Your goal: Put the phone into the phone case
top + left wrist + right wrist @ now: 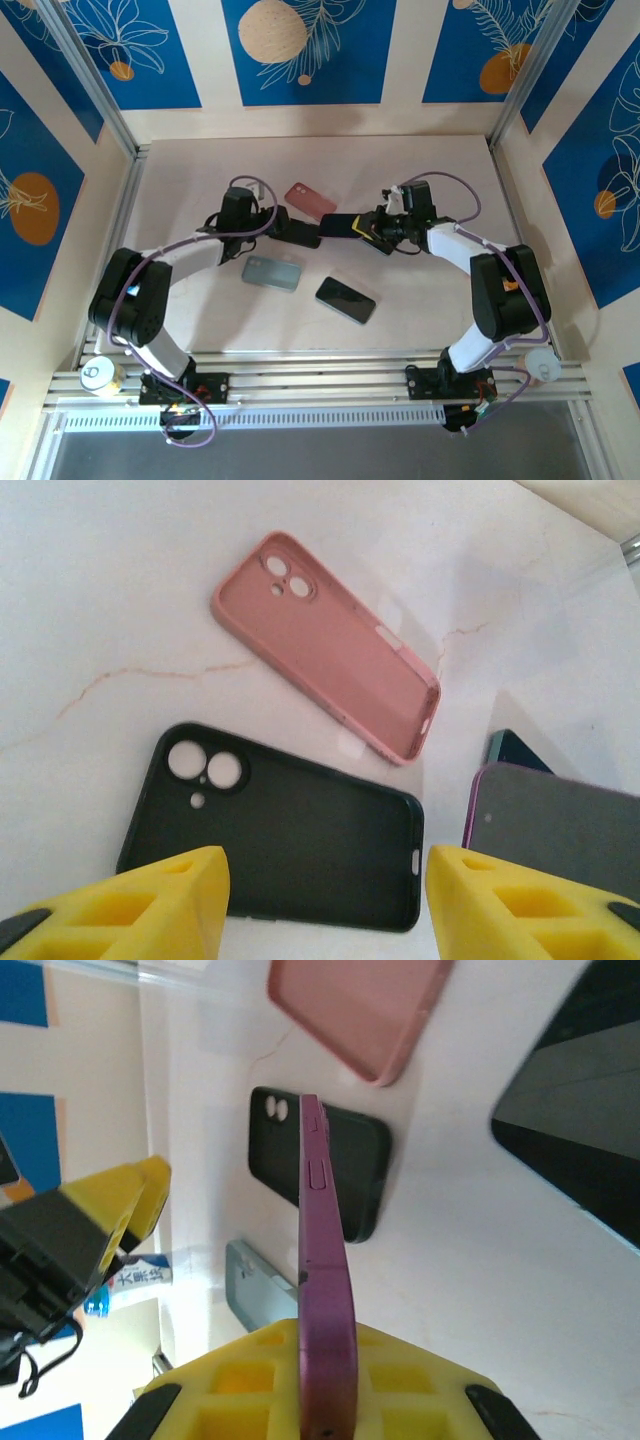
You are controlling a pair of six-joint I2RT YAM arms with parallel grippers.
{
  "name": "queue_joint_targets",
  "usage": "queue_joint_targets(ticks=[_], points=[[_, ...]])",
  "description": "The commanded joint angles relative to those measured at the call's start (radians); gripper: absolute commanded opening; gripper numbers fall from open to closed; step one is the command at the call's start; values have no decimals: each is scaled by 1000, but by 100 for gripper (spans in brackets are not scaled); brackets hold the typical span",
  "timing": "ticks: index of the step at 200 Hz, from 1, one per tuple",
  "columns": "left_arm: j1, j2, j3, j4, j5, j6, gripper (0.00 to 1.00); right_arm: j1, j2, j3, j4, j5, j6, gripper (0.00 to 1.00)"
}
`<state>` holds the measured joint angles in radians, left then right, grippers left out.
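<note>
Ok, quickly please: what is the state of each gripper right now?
Left gripper: open, holding nothing, above the black case.
Right gripper: closed on the purple phone, held on its edge.

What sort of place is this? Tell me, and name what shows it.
Probably a robot test cell, not a home: two black-and-white robot arms bolted to slotted aluminium rails, and a pale marble-look tabletop boxed in by blue leaf-print wall panels.
</note>
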<state>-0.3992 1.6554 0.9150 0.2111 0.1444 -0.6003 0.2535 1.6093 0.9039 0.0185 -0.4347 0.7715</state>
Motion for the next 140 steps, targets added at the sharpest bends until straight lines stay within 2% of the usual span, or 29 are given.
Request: queue_joint_targets(ticks=[1, 25, 79, 98, 140], points=[[10, 64, 47, -32, -16, 27, 53, 33, 25, 50, 61, -67, 8, 0], [31, 82, 14, 48, -22, -14, 53, 73, 101, 87, 95, -69, 25, 0], [77, 124, 10, 96, 22, -43, 53, 160, 225, 185, 110, -54, 56, 0], [98, 145, 9, 132, 60, -67, 53, 173, 254, 213, 122, -51, 75, 0], [104, 179, 16, 162, 66, -68, 54, 173, 311, 266, 148, -63, 112, 0]])
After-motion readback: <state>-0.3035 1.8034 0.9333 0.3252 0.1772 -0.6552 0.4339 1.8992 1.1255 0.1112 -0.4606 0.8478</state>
